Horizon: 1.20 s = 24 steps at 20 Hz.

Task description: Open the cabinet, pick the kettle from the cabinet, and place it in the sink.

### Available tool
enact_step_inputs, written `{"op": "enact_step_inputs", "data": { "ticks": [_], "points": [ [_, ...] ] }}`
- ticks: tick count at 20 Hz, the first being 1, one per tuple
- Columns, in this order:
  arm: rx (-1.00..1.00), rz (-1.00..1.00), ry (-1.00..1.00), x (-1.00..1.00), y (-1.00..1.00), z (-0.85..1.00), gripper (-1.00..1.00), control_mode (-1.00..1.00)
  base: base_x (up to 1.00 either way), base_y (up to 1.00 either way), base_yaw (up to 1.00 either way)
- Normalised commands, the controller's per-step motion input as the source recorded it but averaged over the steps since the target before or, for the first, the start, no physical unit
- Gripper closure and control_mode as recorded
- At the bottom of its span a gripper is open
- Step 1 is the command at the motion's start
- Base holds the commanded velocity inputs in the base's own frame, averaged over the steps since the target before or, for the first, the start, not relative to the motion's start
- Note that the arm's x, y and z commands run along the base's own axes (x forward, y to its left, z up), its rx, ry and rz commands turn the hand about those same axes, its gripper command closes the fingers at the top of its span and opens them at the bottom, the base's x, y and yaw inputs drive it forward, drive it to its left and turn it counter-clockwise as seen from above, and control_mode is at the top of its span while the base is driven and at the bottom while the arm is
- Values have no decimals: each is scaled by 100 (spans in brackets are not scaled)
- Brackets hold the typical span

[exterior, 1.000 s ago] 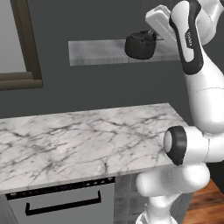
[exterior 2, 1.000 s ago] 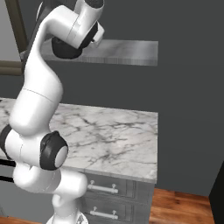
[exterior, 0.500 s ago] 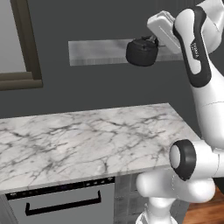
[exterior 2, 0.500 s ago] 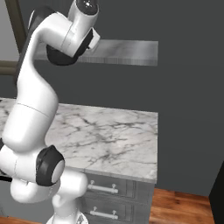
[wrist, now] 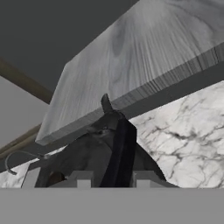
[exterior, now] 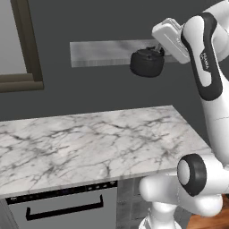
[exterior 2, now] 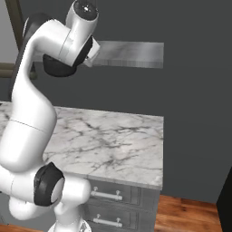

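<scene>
A grey shelf is hanging on the dark wall, well above the marble counter — veined white and grey, lying bare. A brown window frame is standing at the left. Below the counter, a dishwasher front is showing a dark handle — grey drawers are sitting over a wooden floor.

The white arm reaches high, its gripper closed on the kettle's handle
</scene>
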Motion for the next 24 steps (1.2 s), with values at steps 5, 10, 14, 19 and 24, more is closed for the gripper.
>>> {"op": "enact_step_inputs", "data": {
  "ticks": [5, 10, 14, 19, 24],
  "points": [
    [0, 0, 10, -30, 10, -27, 100, -100, 0, 0, 0],
    [0, 0, 6, -30, 13, -34, 100, -100, 0, 0, 0],
    [0, 0, 3, -25, 12, -41, 100, -100, 0, 0, 0],
    [0, 0, 0, -10, 8, -41, 100, -100, 0, 0, 0],
    [0, 0, -5, -4, 7, -46, 100, -100, 0, 0, 0]
  ]
}}
